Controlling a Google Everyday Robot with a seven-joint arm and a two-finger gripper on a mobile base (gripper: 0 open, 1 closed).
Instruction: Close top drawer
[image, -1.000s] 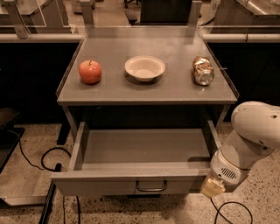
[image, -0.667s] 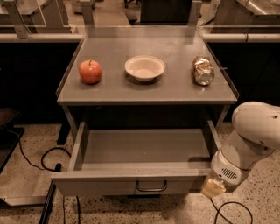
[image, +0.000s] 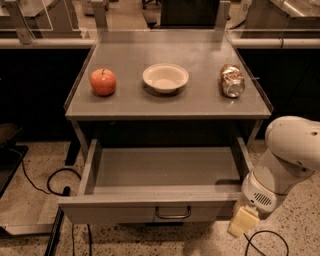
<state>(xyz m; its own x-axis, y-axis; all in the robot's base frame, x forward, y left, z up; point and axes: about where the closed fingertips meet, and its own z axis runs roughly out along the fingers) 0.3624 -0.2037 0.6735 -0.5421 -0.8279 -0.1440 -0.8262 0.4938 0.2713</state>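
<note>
The top drawer (image: 165, 172) stands pulled well out from under the grey table (image: 200, 100), so its shallow grey inside shows from above. Its flat front panel faces the near edge of the view, with a small dark wire handle (image: 173, 214) at the panel's centre.

The gripper (image: 243, 221) sits low at the right end of that front panel, just beside the drawer's front right corner. It appears to touch the panel, though the contact is hard to make out. I cannot tell whether the gripper is open or closed. The white arm (image: 287, 160) rises from it along the table's right side.

On the tabletop, a red apple (image: 103, 82) sits towards the left edge, a pale bowl (image: 165, 78) in the middle and a crumpled can (image: 232, 80) lying on its side near the right edge. Dark cables (image: 55, 180) trail over the speckled floor (image: 35, 210) by the drawer's left side.
</note>
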